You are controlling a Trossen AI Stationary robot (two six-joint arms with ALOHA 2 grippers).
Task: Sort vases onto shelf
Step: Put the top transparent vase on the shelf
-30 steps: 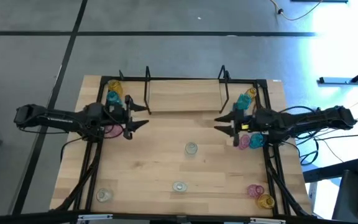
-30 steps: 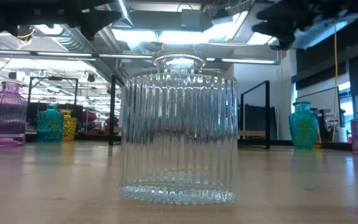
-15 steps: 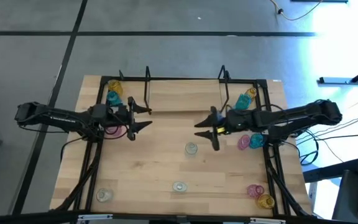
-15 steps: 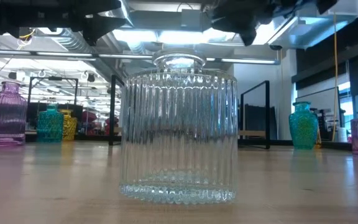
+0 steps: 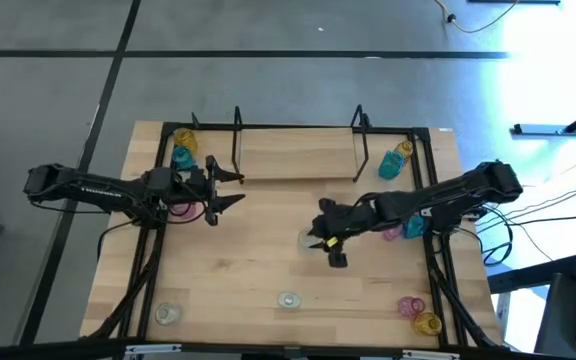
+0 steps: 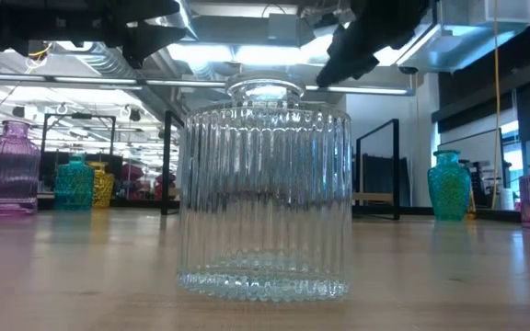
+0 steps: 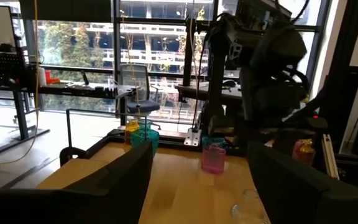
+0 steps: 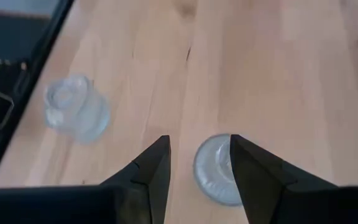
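Note:
My right gripper (image 5: 324,243) is open and tipped downward over the table's middle. It hovers just right of a clear vase (image 5: 308,238). In the right wrist view that clear vase (image 8: 216,175) stands upright on its base below the gap of my right gripper (image 8: 199,140), partly behind one finger (image 8: 253,171). A second clear vase (image 8: 74,111) stands farther toward the near edge. My left gripper (image 5: 224,190) waits open at the left side, above the table. The shelf (image 5: 298,155) lies along the far edge between its wire frames. In the low view another clear vase (image 6: 265,193) fills the foreground.
Teal and yellow vases (image 5: 181,150) stand far left, with a pink one (image 5: 180,209) under the left arm. Yellow (image 5: 402,150), teal (image 5: 388,168), pink (image 5: 393,230) and teal (image 5: 414,227) vases stand at the right. Clear vases (image 5: 286,299) (image 5: 168,313) and a pink-yellow pair (image 5: 418,313) stand near the near edge.
My right gripper has swung from the table's right side toward the middle. It has dropped and tipped downward, ending just above the central clear vase. It has stayed open. No vase has moved.

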